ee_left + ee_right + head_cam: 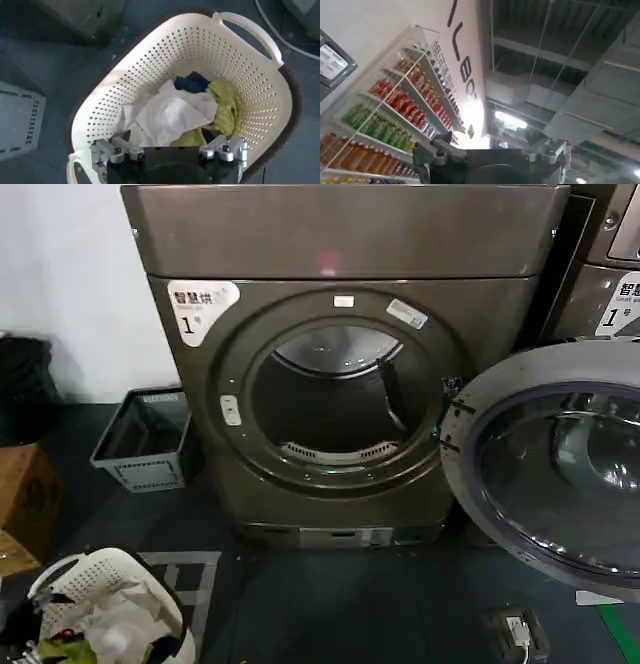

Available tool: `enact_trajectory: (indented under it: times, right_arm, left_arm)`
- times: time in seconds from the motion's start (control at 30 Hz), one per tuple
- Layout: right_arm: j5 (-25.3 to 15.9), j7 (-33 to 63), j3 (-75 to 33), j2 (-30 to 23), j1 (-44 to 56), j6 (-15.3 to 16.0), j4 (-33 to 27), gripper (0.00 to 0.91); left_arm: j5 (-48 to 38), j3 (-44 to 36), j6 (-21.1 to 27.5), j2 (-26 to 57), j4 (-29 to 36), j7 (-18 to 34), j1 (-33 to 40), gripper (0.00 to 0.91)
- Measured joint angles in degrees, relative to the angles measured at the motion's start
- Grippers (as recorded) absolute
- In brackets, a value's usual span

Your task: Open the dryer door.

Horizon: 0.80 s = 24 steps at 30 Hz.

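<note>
Right under your left wrist camera sits the cream perforated laundry basket [240,70], and the left gripper [169,149] hangs just above its near rim with its two fingers spread wide, nothing between them. Inside the basket you can see a crumpled white cloth [167,112], a yellow-green garment [224,105] and a bit of dark blue fabric [192,82]. From the head view that same basket shows at the lower left corner of the floor, in front of the dryer [340,244].

Your dryer door [560,474] is already swung open to the right side of the machine (hinged at the drum's right edge), its chrome ring and dark bulging glass facing you. The drum opening [335,399] is fully exposed, with a grey inner rim around it. A grey crate [140,439] stands on the floor just left of the dryer, and a cardboard box [28,494] sits further left.

Your right gripper [492,152] points up toward the ceiling, with shelves of bottles [395,115] on the wall beside it; its fingers stand well apart and hold nothing.
</note>
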<state>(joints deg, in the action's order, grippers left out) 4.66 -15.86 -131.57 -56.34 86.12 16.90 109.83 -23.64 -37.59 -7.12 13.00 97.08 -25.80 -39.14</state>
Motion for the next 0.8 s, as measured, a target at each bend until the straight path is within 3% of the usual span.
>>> enact_trajectory:
  times: [0.8]
  right_arm:
    - [-0.1, -0.2, 0.1, 0.3, -0.1, -0.1, -0.2, 0.907]
  left_arm:
    - [-1.2, 0.4, 2.0, -0.1, 0.1, 0.9, -0.1, 0.907]
